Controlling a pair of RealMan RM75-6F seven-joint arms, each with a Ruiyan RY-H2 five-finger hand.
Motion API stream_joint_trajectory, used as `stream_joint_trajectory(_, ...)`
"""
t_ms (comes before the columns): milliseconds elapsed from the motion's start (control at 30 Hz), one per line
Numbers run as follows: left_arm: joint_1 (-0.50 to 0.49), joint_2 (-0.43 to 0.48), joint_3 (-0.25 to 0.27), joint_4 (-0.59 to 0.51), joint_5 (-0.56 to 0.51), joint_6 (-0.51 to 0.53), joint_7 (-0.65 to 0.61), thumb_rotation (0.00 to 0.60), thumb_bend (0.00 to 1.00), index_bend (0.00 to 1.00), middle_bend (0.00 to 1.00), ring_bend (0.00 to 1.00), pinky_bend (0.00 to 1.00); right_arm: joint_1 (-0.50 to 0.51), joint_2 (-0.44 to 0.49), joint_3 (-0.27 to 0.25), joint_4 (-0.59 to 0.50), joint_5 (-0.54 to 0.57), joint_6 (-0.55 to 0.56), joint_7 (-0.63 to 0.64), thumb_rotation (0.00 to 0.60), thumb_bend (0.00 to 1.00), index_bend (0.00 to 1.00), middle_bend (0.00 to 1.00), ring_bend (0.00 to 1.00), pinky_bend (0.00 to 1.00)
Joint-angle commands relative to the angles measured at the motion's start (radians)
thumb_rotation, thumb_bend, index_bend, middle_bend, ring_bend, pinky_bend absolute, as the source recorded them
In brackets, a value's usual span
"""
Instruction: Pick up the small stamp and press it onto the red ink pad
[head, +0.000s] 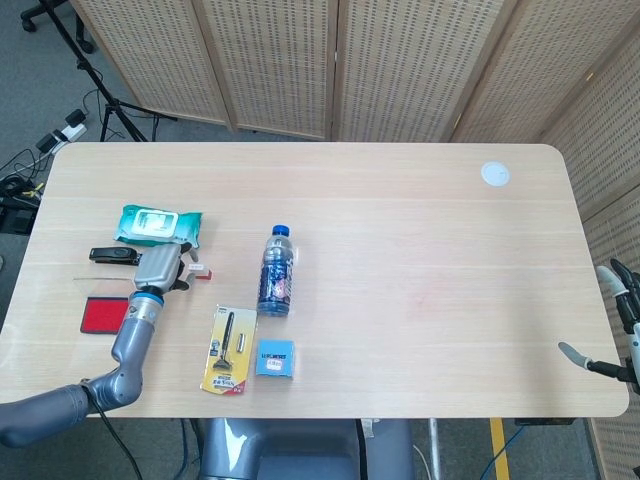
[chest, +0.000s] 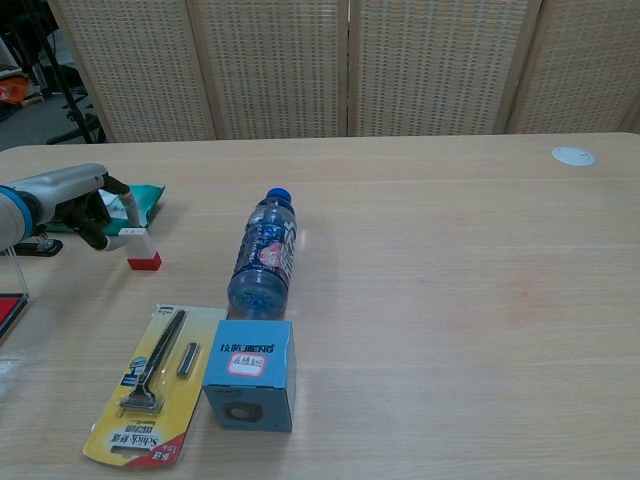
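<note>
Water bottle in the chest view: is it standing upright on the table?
No, the water bottle lies on its side on the table, its blue cap pointing away from the camera.

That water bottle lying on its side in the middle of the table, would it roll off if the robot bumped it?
Probably it would roll: the bottle lies on its round side on the bare table, with nothing bracing it. A sideways nudge would likely send it toward the small stamp or away from it. It looks like thin plastic, so it may dent under a hard squeeze.
</note>
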Motion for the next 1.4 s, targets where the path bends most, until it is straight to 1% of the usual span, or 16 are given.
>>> stream_joint_trajectory(33, 0.0, -0.006, -0.001, 0.006, 0.007, -0.002, -0.008, 0.6, 0.36, 0.48, 1.0, 0.96, 1.0, 0.0, 0.0, 0.0, 0.0, 0.001, -0.001, 0.002, 0.6, 0.0, 0.0, 0.0, 0.0, 0.0)
stream_joint_trajectory(700, -0.01, -0.059, -0.014, 0.058, -0.021, 0.007, 0.026, 0.6, 0.36, 0.52, 1.0, 0.96, 1.0, 0.0, 0.002, 0.004, 0.011, 0.007, -0.002, 0.028, 0.6, 0.0, 0.0, 0.0, 0.0, 0.0)
stream_joint_trajectory(967, -0.012, -0.068, -0.017, 0.062, -0.014, 0.016, 0.036, 0.6, 0.37, 0.58, 1.0, 0.96, 1.0, 0.001, 0.003, 0.004, 0.013, 0.008, -0.004, 0.031, 0.6, 0.0, 0.0, 0.0, 0.0, 0.0)
stream_joint_trajectory(1233, -0.014, -0.068, -0.024, 0.049, -0.027, 0.027, 0.058, 0.6, 0.38, 0.6, 1.0, 0.96, 1.0, -0.001, 0.005, 0.004, 0.012, 0.008, -0.002, 0.035, 0.6, 0.0, 0.0, 0.0, 0.0, 0.0)
stream_joint_trajectory(1400, -0.011, -0.028, -0.034, -0.01, -0.018, 0.047, 0.067, 0.6, 0.38, 0.6, 1.0, 0.96, 1.0, -0.001, 0.005, 0.005, 0.014, 0.01, -0.003, 0.037, 0.6, 0.0, 0.0, 0.0, 0.0, 0.0)
